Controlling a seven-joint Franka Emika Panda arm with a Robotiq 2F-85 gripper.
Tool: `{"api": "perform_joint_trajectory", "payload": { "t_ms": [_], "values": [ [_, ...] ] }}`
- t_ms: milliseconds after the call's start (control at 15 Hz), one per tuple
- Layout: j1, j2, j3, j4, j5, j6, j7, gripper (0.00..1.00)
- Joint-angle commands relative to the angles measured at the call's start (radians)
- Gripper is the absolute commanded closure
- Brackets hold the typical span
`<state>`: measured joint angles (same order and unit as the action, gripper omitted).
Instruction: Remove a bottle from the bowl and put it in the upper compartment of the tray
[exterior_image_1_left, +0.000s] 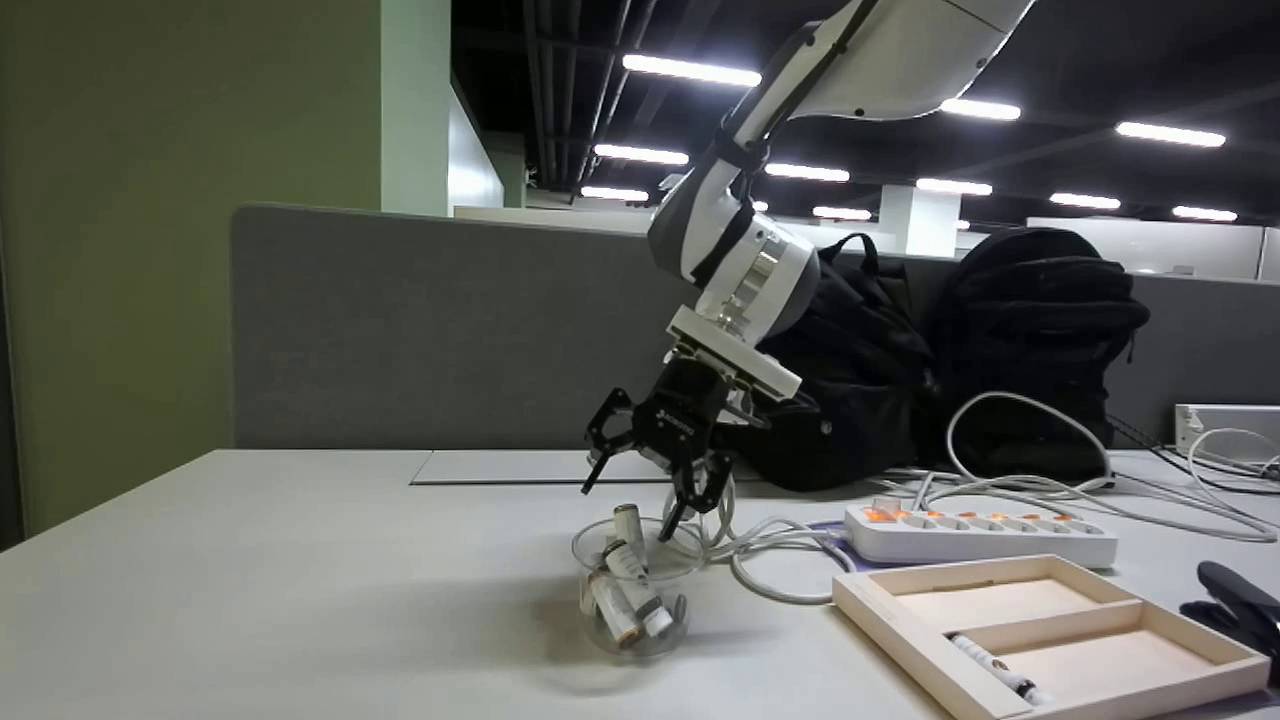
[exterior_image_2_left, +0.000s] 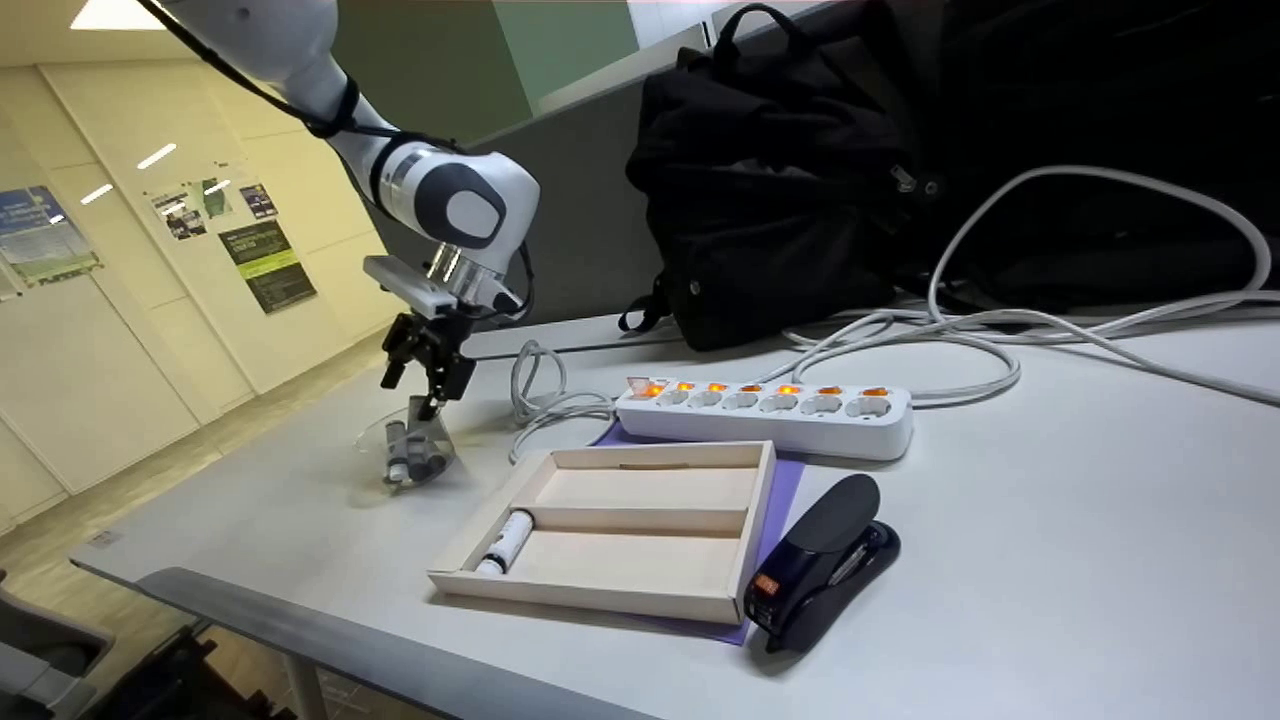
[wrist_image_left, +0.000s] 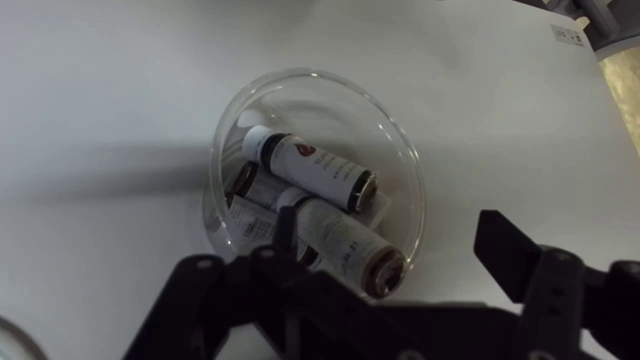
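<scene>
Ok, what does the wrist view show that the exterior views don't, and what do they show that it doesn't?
Only the wrist view: a red mark printed on a bottle in the bowl.
Only the exterior views: the tray with another bottle in it, the power strip, the stapler and a black backpack.
Shared: the bowl holding several bottles, the open gripper and the white table.

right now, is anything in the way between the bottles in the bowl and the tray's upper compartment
Only low things: the side of the bowl around the bottles, a white cable partly between bowl and tray, and the tray's raised rim. Lifting over should probably work.
</scene>
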<state>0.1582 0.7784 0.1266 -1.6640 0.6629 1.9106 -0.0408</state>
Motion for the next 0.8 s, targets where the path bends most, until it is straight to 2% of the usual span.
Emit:
{"api": "perform_joint_trajectory", "payload": {
  "t_ms": [0, 133, 333, 400, 533, 733],
  "values": [
    [0.001, 0.014, 0.014, 0.039, -0.059, 0.001, 0.035, 0.40],
    [0.000, 0.015, 0.022, 0.040, -0.077, 0.005, 0.034, 0.55],
    [0.002, 0.015, 0.029, 0.039, -0.099, 0.019, 0.039, 0.71],
    [0.005, 0.014, 0.031, 0.039, -0.109, 0.028, 0.042, 0.31],
    [0.011, 0.011, 0.033, 0.038, -0.124, 0.050, 0.046, 0.34],
    [0.022, 0.012, 0.042, 0.037, -0.157, 0.091, 0.049, 0.14]
  ]
}}
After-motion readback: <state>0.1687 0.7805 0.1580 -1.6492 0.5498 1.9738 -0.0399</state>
